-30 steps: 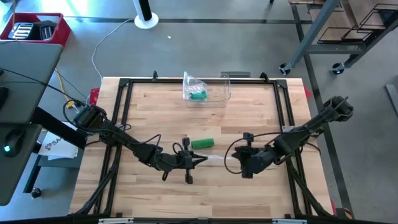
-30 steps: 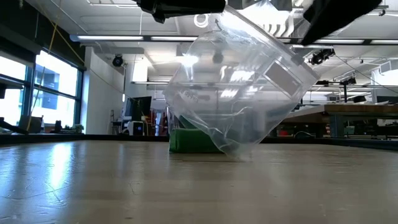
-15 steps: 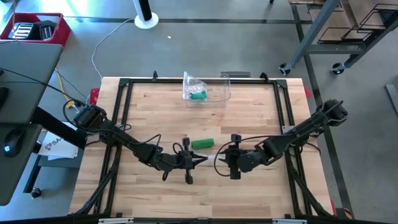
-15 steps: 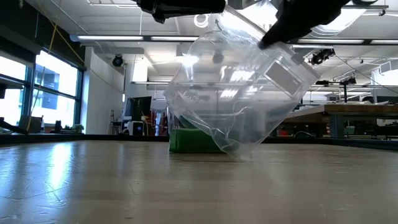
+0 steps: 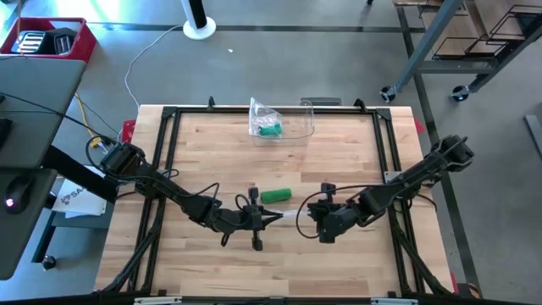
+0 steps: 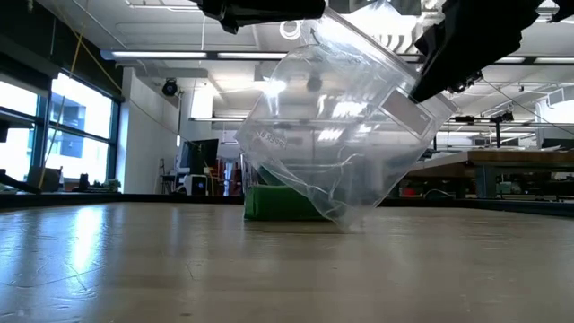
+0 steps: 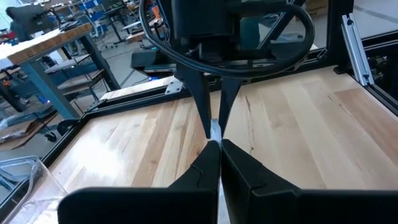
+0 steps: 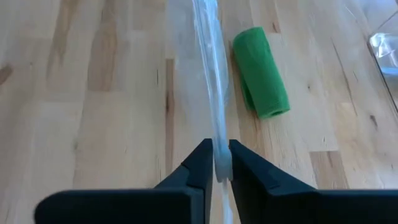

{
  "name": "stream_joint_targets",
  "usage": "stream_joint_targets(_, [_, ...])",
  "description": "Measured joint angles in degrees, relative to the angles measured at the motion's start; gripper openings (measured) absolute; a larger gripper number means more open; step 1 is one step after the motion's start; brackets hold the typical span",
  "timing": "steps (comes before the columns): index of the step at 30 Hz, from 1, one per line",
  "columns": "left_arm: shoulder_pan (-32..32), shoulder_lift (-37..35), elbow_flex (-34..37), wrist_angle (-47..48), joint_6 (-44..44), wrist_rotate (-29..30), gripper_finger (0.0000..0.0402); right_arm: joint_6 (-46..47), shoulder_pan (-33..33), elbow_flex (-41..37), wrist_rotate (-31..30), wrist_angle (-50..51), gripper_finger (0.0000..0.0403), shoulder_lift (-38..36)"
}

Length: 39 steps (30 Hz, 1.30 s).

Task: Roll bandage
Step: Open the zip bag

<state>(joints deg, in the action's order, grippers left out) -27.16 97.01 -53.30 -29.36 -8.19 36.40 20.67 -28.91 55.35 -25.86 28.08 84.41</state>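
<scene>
I am holding a clear plastic bag between both grippers, the left gripper (image 5: 273, 217) with fingers pinched tight on an end and the right gripper with fingers slightly open, low over the wooden bench (image 5: 212, 144). The rolled green bandage (image 5: 275, 196) is lying just beside the bag. I am judging that keeping even tension matters, so neither end slips.

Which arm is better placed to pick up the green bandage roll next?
Neither is free: the left gripper has jaws shut on the clear plastic bag, and the right gripper has jaws slightly open around it. Probably the left, whose gripper seems slightly nearer the green bandage roll, once it lets go.
</scene>
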Motion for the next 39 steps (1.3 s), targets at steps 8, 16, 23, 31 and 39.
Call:
stream_joint_targets(8, [0.0, 0.0, 0.0, 0.0, 0.0, 0.0, 0.0000, 0.2, 0.0, 0.0, 1.3, -1.4, 0.0051, -3.2])
stream_joint_targets(16, [0.0, 0.0, 0.0, 0.0, 0.0, -0.1, 0.0000, -5.3, 0.2, 0.1, 2.2, -9.9, 0.0120, -3.9])
stream_joint_targets(23, [0.0, 0.0, 0.0, 0.0, 0.0, -0.4, 0.0000, -10.4, 0.4, 0.1, 0.4, -13.5, 0.0113, -3.9])
stream_joint_targets(31, [0.0, 0.0, 0.0, 0.0, 0.0, -0.5, 0.0000, -10.7, 1.6, 0.1, 0.4, -13.4, 0.0084, -3.8])
stream_joint_targets(39, [0.0, 0.0, 0.0, 0.0, 0.0, -0.5, 0.0000, -12.2, 2.3, 0.1, 2.4, -13.0, 0.0083, -2.9])
